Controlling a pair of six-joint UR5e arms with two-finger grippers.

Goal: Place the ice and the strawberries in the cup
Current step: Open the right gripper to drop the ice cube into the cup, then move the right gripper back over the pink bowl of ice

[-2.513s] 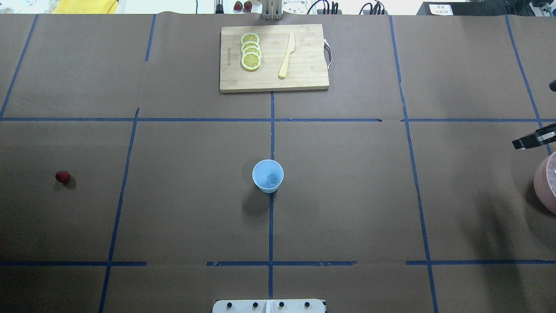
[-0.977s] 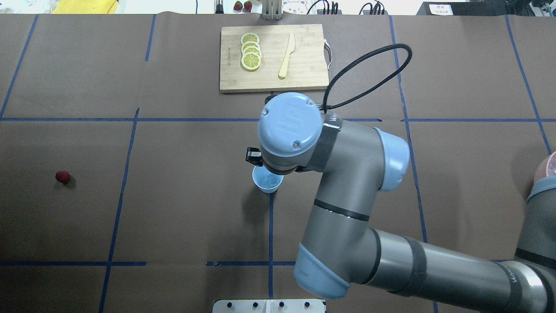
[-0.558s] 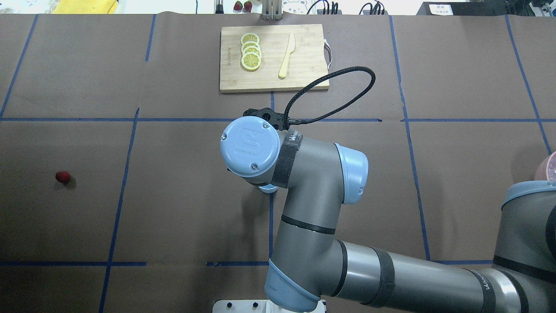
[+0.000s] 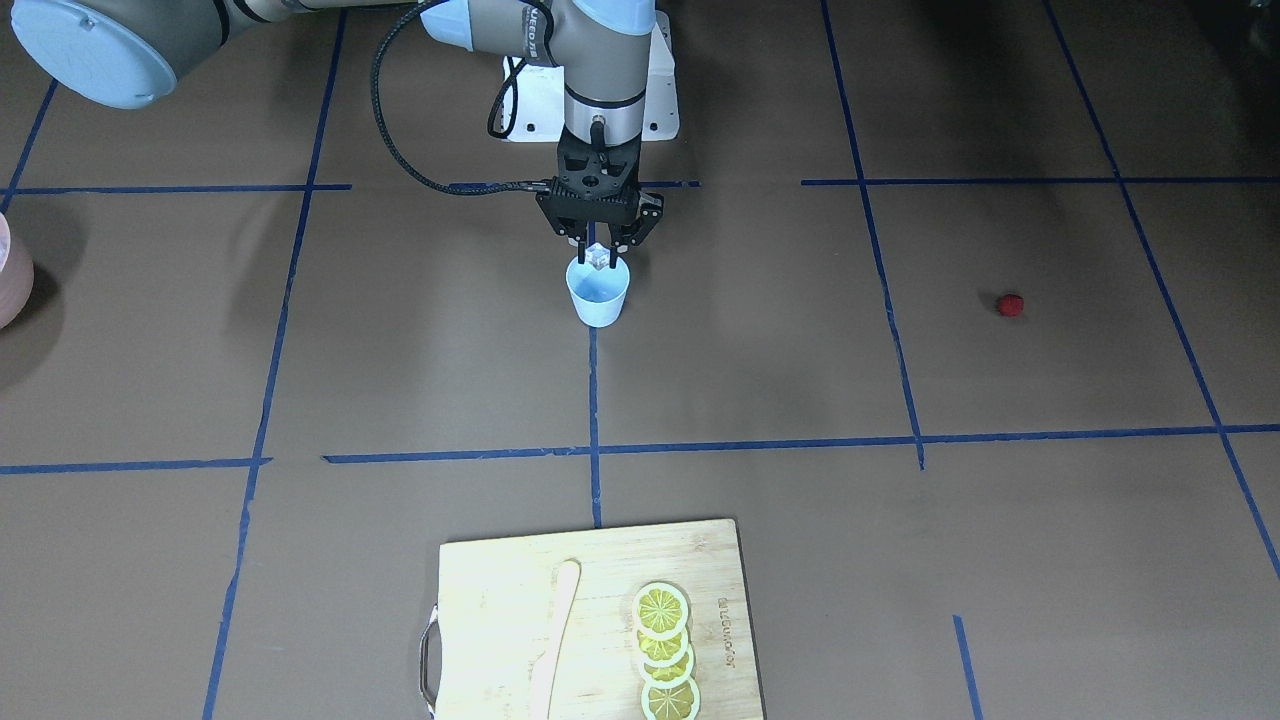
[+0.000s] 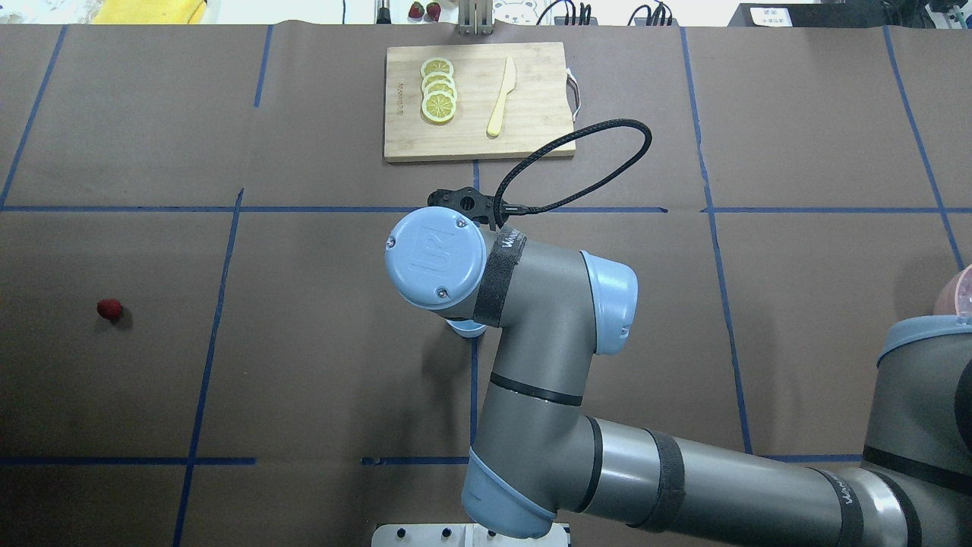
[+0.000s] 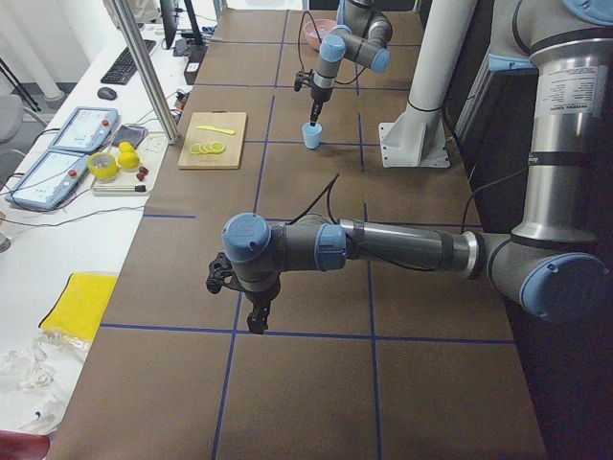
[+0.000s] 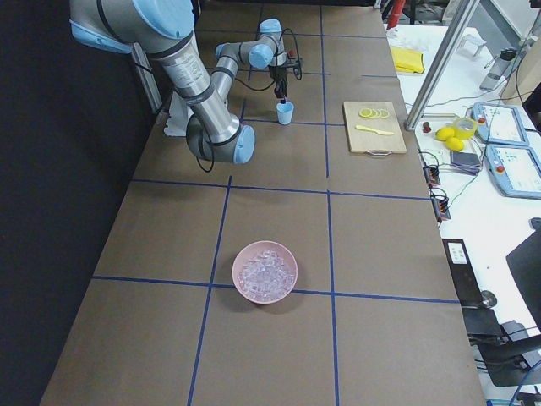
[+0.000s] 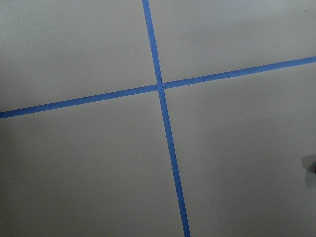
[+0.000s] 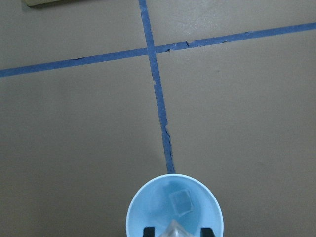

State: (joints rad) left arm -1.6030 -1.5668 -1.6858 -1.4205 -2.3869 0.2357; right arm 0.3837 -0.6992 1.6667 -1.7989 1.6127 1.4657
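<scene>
The light blue cup (image 4: 598,297) stands at the table's middle on a blue tape line. My right gripper (image 4: 598,256) hangs straight above its mouth, shut on a clear lump of ice (image 9: 176,229). A second ice cube (image 9: 180,201) lies on the bottom of the cup (image 9: 148,205). The overhead view shows only a sliver of the cup (image 5: 467,329) under the right arm. A small red strawberry (image 5: 109,308) lies alone far out on the left side. My left gripper (image 6: 258,321) appears only in the exterior left view, low over bare table; I cannot tell its state.
A pink bowl (image 7: 265,272) heaped with ice sits on the robot's right side. At the far edge a wooden cutting board (image 5: 478,99) carries lime slices (image 5: 439,90) and a pale knife (image 5: 501,97). The right arm's black cable (image 5: 600,163) loops above the table.
The right arm swung in from the pink bowl at the right edge to a spot over the cup. Over the last half second it barely moved.
</scene>
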